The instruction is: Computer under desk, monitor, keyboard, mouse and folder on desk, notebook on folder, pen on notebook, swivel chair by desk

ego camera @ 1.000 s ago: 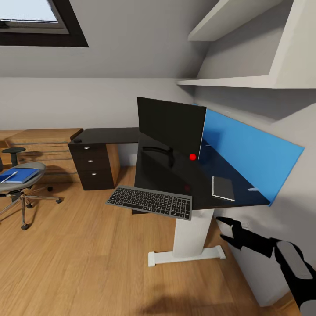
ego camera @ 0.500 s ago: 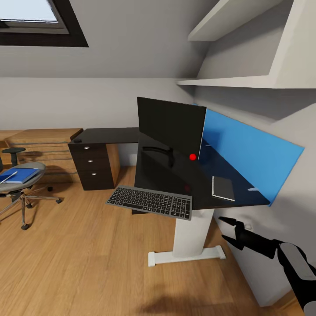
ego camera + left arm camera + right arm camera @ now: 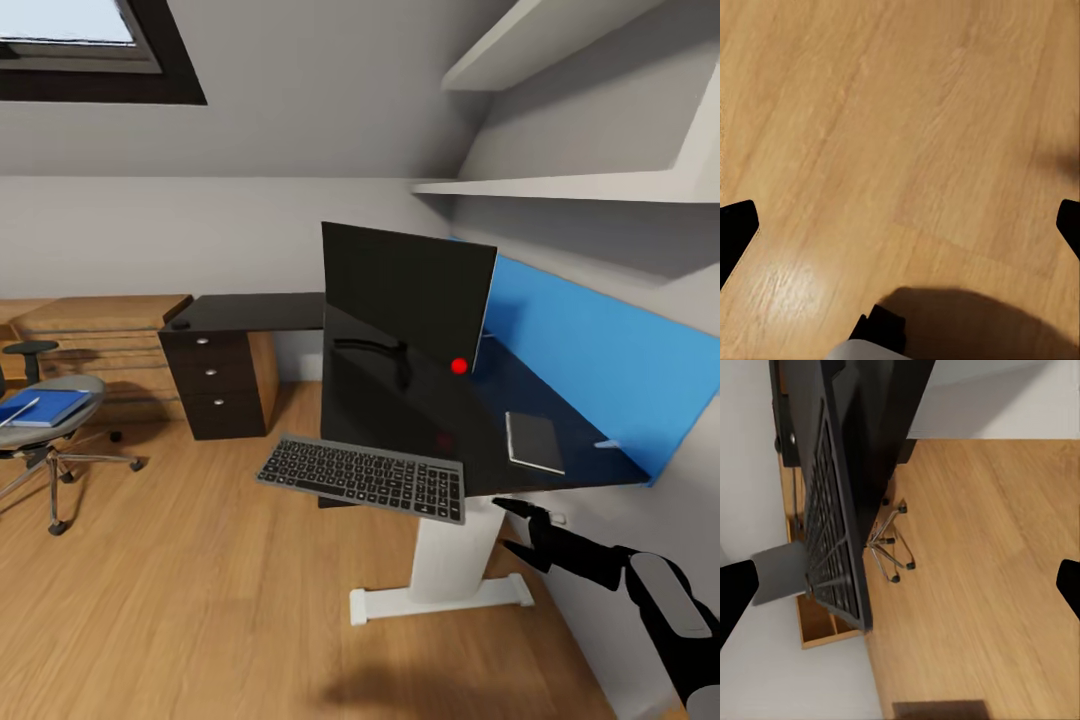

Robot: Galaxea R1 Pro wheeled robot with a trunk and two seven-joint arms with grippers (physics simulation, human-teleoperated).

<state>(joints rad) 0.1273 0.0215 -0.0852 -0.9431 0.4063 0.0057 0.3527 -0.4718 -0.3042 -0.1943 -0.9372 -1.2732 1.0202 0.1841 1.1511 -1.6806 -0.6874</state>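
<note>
Change: whole head view has shifted, so the camera moved; right gripper (image 3: pixel 515 526) still sits just under the desk's front edge.
Right gripper: black fingers spread, nothing between them.
Left gripper: fingertips wide apart over bare wood floor (image 3: pixel 915 135).
Desk (image 3: pixel 400 400): glossy black top, white leg.
Keyboard (image 3: pixel 365 477): grey frame, overhanging the front edge.
Monitor (image 3: pixel 405 290): upright on desk.
Notebook (image 3: pixel 533 441): flat, near blue wall panel (image 3: pixel 610 350).
Swivel chair (image 3: pixel 45 425): well apart, folder (image 3: pixel 45 407) on seat.
Room: open floor between chair and desk.

Attic bedroom-office — sloped ceiling, skylight (image 3: pixel 80 45), wood floor (image 3: pixel 180 600), desk (image 3: pixel 420 410) with monitor (image 3: pixel 405 290), swivel chair (image 3: pixel 45 425).
</note>
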